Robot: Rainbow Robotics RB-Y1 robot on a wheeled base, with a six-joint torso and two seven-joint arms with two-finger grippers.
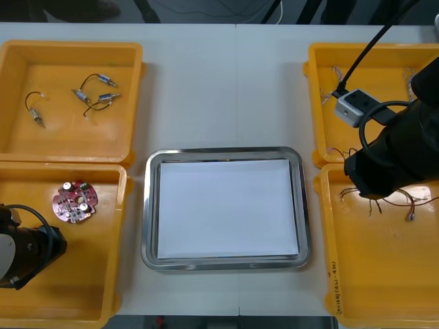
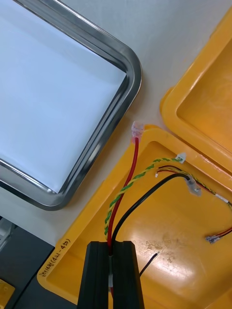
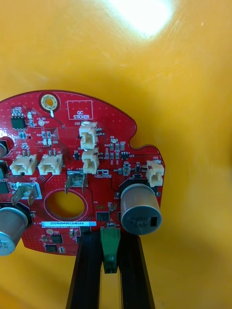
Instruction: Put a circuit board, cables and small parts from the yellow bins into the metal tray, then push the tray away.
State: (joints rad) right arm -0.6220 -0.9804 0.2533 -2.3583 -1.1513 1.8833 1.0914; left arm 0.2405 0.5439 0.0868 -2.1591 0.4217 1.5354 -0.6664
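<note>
So far the white-lined metal tray [image 1: 147,205], mid-frame on the light table [image 1: 219,89], holds nothing. The right gripper [image 2: 111,244], over the lower-right yellow bin [image 1: 329,274], pinches red, black and green-yellow cables [image 2: 126,186]. The left gripper [image 3: 110,236] grips the red circuit board [image 1: 74,201] at lower left. Dark floor [image 1: 206,10] shows beyond the table.
</note>
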